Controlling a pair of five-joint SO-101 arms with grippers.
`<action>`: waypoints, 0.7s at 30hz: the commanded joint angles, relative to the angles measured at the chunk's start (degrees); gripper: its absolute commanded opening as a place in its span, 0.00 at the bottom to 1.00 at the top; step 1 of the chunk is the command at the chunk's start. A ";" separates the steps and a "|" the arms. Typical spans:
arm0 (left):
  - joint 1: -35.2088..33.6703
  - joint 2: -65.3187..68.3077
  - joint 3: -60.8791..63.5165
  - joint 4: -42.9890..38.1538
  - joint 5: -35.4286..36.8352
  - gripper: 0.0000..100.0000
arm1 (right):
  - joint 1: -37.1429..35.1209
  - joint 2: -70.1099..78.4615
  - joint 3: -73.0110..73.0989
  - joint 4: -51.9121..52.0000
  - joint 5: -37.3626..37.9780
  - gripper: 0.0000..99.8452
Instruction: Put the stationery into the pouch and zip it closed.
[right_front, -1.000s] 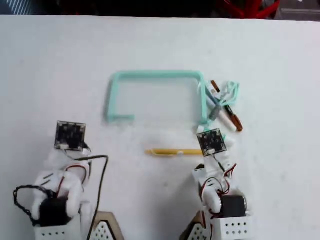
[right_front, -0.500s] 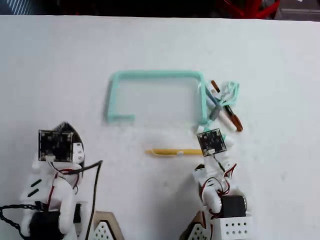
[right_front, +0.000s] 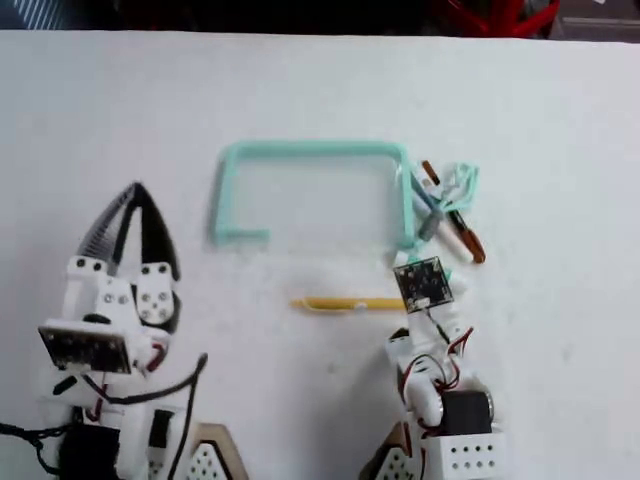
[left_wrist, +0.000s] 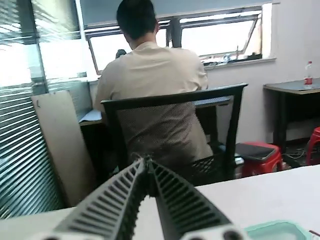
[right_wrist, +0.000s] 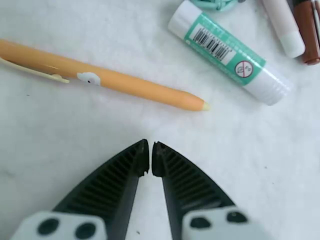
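Note:
The clear pouch (right_front: 310, 195) with a mint-green zip border lies flat at the table's middle, a corner of it also visible as the pouch edge (left_wrist: 277, 231). A yellow pen (right_front: 345, 304) lies just in front of it; up close the yellow pen (right_wrist: 100, 76) rests beyond my right gripper (right_wrist: 150, 159), which is shut and empty, low over the table. A glue stick (right_wrist: 230, 52) lies next to the pen's tip. A brown pen (right_front: 455, 215) and a blue pen (right_front: 425, 195) lie by the pouch's right end. My left gripper (right_front: 137, 190) is shut, raised and pointing up toward the room.
A tangled mint cord (right_front: 460, 185) lies with the pens at the pouch's right end. White tabletop (right_front: 300, 90) stretches wide behind the pouch. Both arm bases (right_front: 450, 440) stand at the near edge.
The left arm has swung back and tilted upward, its camera now facing the room instead of the table. The right arm and the stationery have not moved.

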 joint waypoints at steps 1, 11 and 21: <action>4.88 0.13 0.44 -3.78 0.53 0.03 | 0.04 -0.40 0.53 0.48 0.35 0.03; 4.09 0.13 14.86 -6.59 -3.43 0.03 | 0.04 -0.40 0.53 0.48 0.35 0.03; 8.22 0.22 9.76 2.20 -3.16 0.06 | -0.04 -0.40 0.53 0.48 0.35 0.03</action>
